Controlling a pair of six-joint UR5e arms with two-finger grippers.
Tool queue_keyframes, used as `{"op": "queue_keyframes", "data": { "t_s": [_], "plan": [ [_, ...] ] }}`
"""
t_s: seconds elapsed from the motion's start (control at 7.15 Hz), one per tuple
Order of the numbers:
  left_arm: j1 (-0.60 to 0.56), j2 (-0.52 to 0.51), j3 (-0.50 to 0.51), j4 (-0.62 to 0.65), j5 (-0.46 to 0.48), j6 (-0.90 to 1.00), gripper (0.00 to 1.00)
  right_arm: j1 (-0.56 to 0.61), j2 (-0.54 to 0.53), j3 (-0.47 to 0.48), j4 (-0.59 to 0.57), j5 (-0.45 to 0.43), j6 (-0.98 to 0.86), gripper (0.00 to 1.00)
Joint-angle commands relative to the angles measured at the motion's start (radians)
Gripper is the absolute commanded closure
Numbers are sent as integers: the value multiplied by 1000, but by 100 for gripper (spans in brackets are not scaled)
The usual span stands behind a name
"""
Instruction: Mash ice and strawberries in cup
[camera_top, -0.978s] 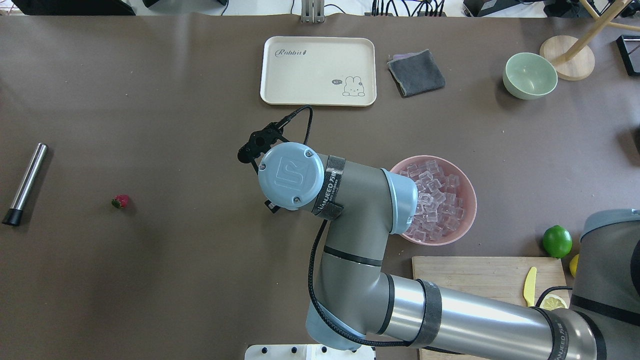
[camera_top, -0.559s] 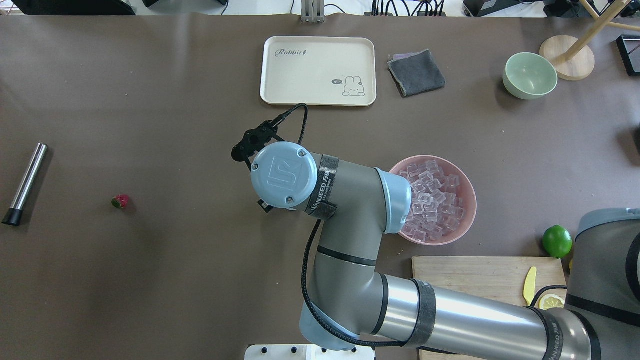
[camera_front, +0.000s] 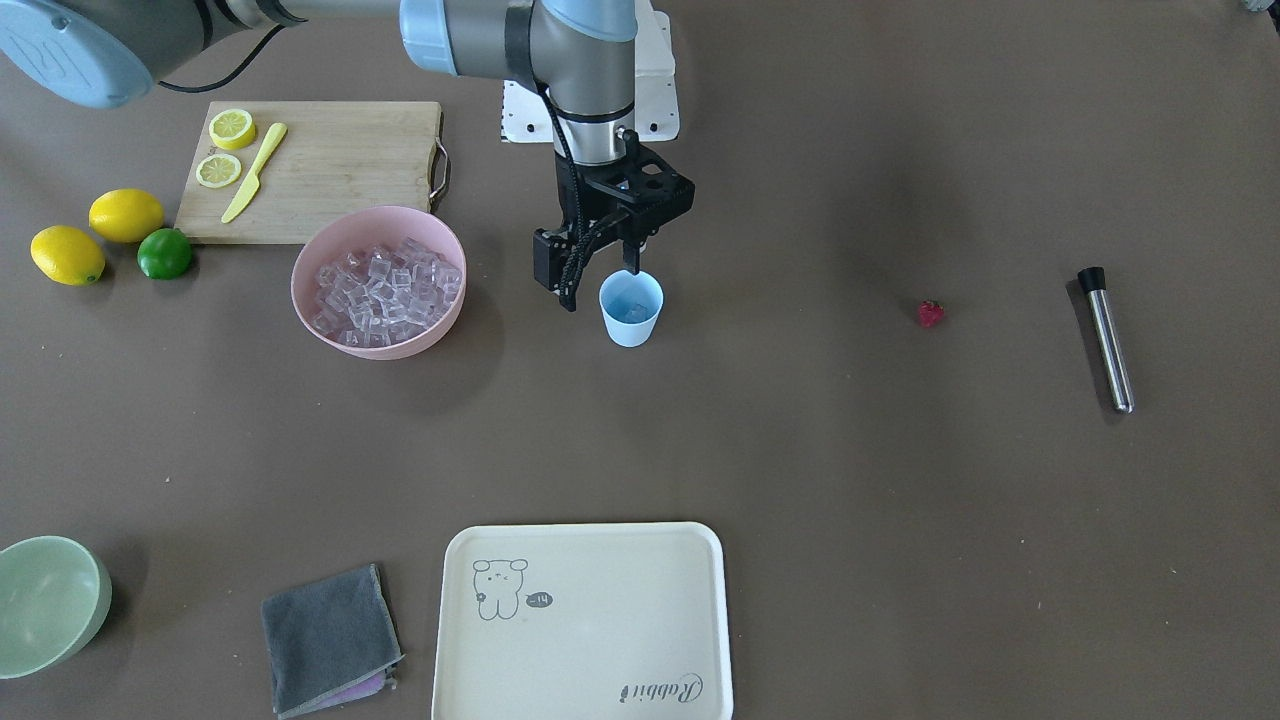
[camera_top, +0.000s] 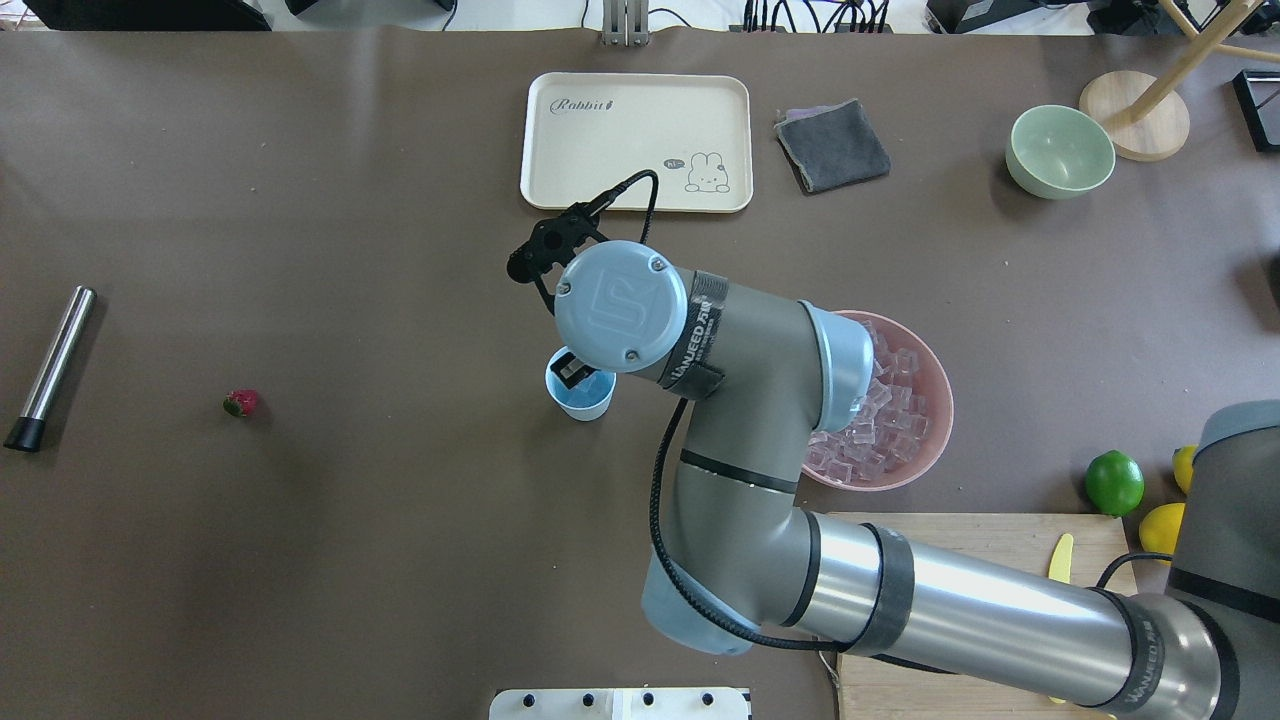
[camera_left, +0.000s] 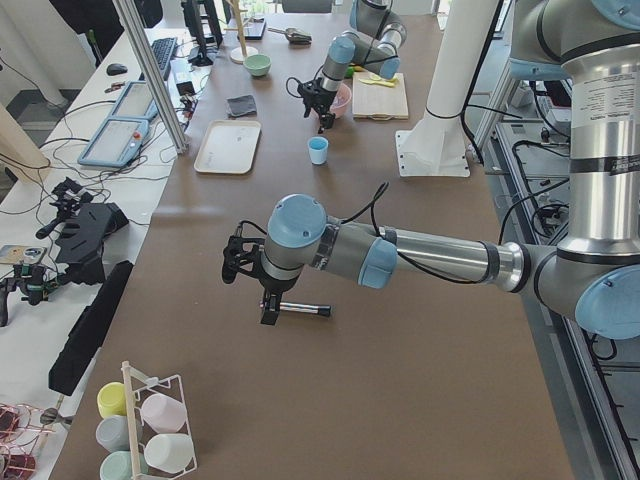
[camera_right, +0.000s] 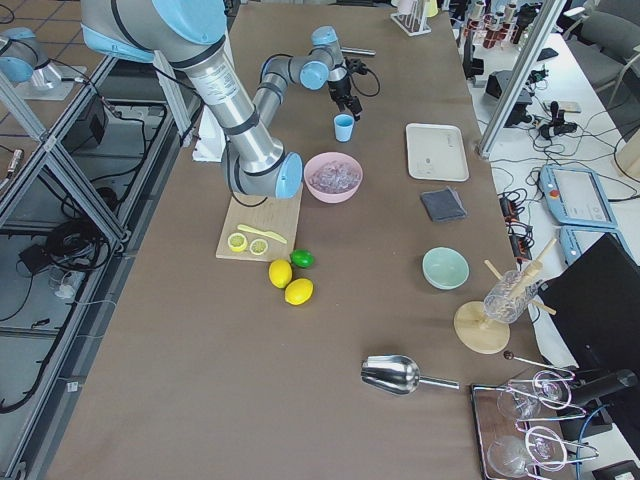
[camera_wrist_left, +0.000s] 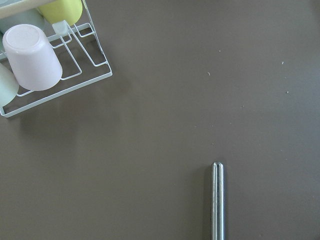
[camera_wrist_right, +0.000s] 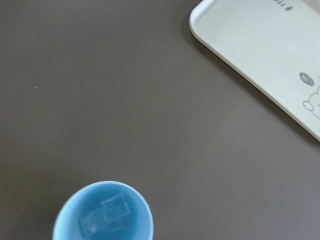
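Note:
The pale-blue cup (camera_front: 631, 310) stands upright mid-table and also shows in the overhead view (camera_top: 582, 398). Two ice cubes (camera_wrist_right: 106, 216) lie in its bottom. My right gripper (camera_front: 632, 265) hangs just above the cup's rim, at its robot-side edge; it looks open and empty. The pink bowl (camera_front: 440, 320) beside it is full of ice (camera_front: 380, 285). The strawberry (camera_front: 931, 313) lies alone on the table, far from the cup. My left gripper (camera_left: 268, 316) hovers near a steel muddler (camera_front: 1105, 340); I cannot tell if it is open.
A cream tray (camera_front: 585, 620), a grey cloth (camera_front: 328, 640) and a pale-green bowl (camera_front: 45, 600) lie on the far side. A cutting board (camera_front: 330, 170) with lemon slices and a yellow knife, two lemons and a lime (camera_front: 165, 253) sit by the pink bowl. A cup rack (camera_wrist_left: 55, 75) shows.
My right arm has moved only slightly. The cup, hidden under the wrist before, now shows. The strawberry and the muddler have not moved.

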Motion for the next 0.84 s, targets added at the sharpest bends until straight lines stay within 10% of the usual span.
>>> {"op": "queue_keyframes", "data": {
  "t_s": [0.0,0.7],
  "plan": [
    [53,-1,-8,0,1,-22,2,182,-97,42,2,169,-155,1],
    [379,-17,-31,-155,79,-403,2,519,-312,51,5,406,-631,2]
  ]
}}
